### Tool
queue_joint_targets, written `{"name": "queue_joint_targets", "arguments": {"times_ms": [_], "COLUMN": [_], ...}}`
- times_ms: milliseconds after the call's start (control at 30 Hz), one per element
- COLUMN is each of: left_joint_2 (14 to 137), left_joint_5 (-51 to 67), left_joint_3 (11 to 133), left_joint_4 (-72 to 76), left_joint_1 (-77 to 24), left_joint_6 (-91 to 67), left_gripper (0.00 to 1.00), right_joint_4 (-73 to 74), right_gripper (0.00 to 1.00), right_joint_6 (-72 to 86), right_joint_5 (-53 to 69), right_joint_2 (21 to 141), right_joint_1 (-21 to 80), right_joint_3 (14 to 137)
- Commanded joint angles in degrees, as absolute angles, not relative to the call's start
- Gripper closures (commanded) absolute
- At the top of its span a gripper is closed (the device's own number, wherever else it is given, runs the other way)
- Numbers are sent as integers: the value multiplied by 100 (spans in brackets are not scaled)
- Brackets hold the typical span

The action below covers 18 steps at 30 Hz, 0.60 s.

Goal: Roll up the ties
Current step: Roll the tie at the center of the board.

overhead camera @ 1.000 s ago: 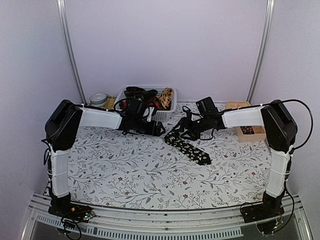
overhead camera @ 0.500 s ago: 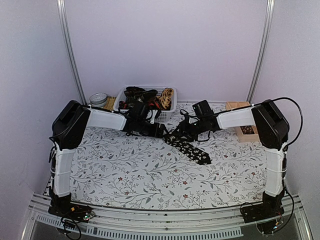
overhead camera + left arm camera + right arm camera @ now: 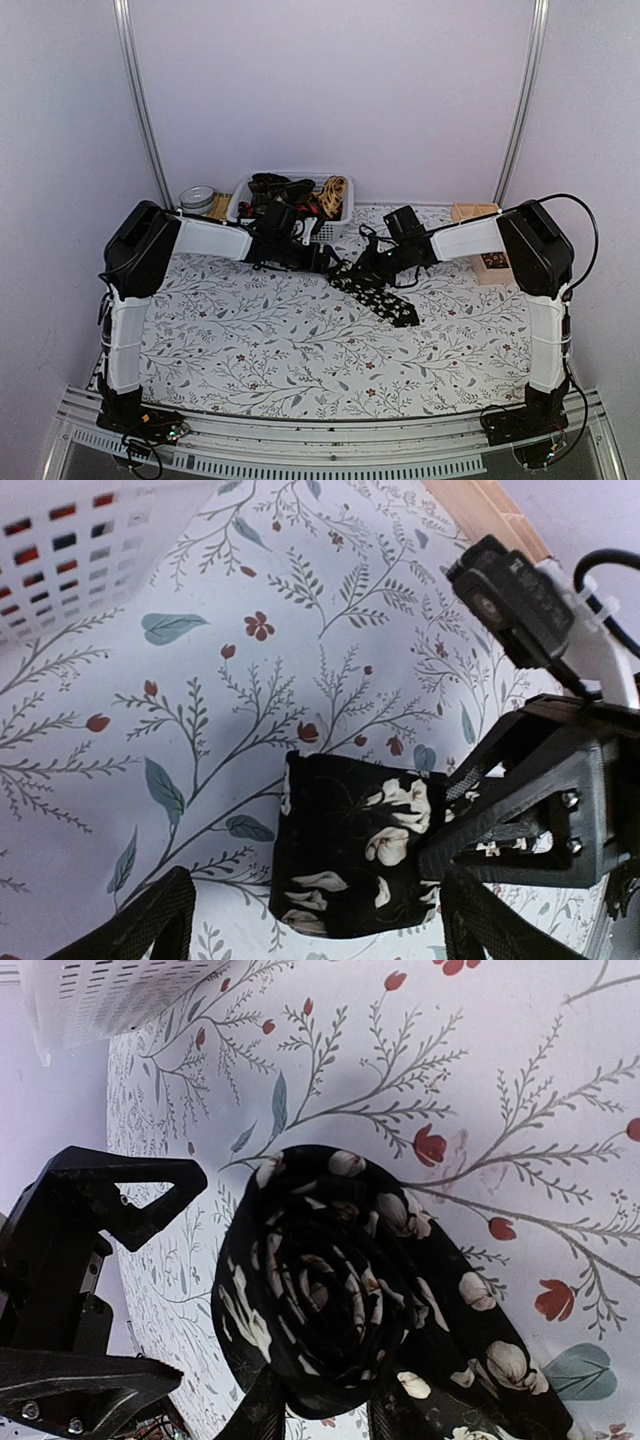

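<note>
Two claws meet near the far edge of the tabletop [image 3: 300, 350], just in front of the white basket [image 3: 238, 200]. My left gripper [image 3: 328, 262] stands spread wide, one finger on either side of the rolled end [image 3: 350, 850] of the black tie [image 3: 388, 300]. My right gripper [image 3: 366, 272] pinches that roll. The tie's loose tail lies flat, running toward the right.

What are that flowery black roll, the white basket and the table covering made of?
The tie looks like smooth woven cloth: it coils in soft layers. The basket seems moulded white plastic, with regular slots in its wall. The table cover is a printed sheet, cloth or vinyl; I cannot tell which.
</note>
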<state>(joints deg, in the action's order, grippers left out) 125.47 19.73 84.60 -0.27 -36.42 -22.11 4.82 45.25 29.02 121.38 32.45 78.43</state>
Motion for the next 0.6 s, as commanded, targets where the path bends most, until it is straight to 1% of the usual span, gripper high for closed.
{"name": "queue_joint_targets", "arguments": {"times_ms": [0,267,567], "left_joint_2": [12823,13149,13291], "left_joint_5": [2727,3072,3378], "left_joint_3": [8488,8575,8521], "left_joint_4": [414,498,893], "left_joint_1": [-3507,-3473,-3461], "left_joint_6": [-2461,-2462,-2490], "left_gripper": [15,15,20], "right_joint_4": [561,645,647], "right_gripper": [73,74,74], "right_joint_6": [4371,4212,4126], "right_joint_5": [2734,2764,2930], "right_joint_2": [12662,12916,13049], "right_joint_1": [3184,3090,3061], "right_joint_3": [7697,7681,7690]}}
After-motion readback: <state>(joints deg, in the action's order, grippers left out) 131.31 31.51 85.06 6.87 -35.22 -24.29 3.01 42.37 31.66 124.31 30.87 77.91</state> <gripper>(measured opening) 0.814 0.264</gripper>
